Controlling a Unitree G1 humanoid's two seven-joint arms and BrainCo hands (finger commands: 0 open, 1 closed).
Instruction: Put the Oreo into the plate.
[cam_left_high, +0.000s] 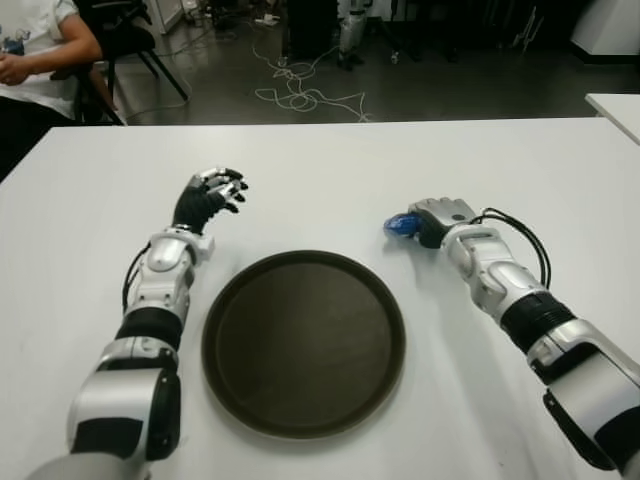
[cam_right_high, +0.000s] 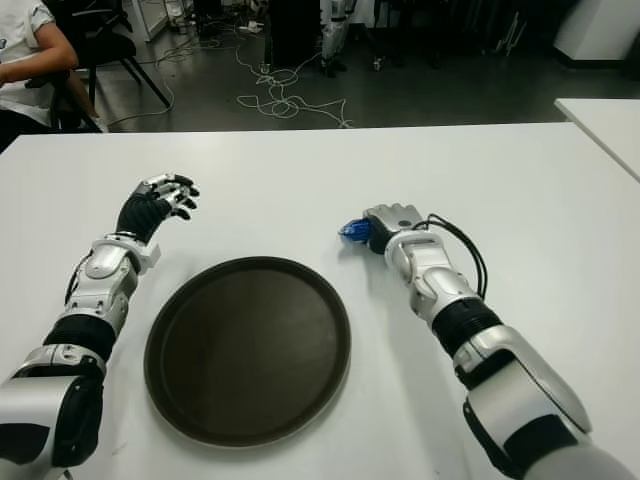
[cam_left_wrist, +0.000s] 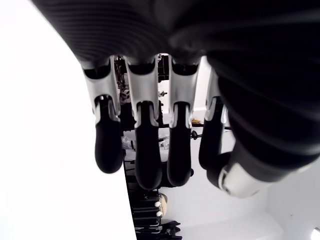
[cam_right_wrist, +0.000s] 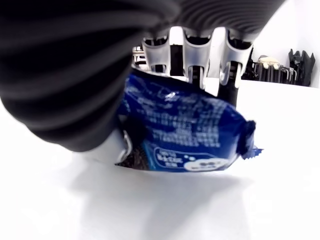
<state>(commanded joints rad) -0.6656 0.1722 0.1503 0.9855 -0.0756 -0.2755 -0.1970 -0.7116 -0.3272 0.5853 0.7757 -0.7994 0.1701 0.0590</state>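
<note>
A small blue Oreo packet (cam_right_wrist: 185, 135) is held above the white table (cam_left_high: 330, 170), just past the right rim of the round dark plate (cam_left_high: 303, 343). My right hand (cam_left_high: 440, 215) is closed around it, fingers (cam_right_wrist: 197, 70) curled behind the packet and the thumb against its side. In the eye views the blue end of the Oreo packet (cam_left_high: 398, 225) sticks out from the hand toward the left. My left hand (cam_left_high: 210, 195) shows beyond the plate's left rim, fingers (cam_left_wrist: 142, 150) loosely hanging and holding nothing.
A seated person (cam_left_high: 40, 50) is at the far left behind the table. Cables (cam_left_high: 300, 95) trail on the floor beyond the far edge. The corner of another white table (cam_left_high: 615, 105) shows at the right.
</note>
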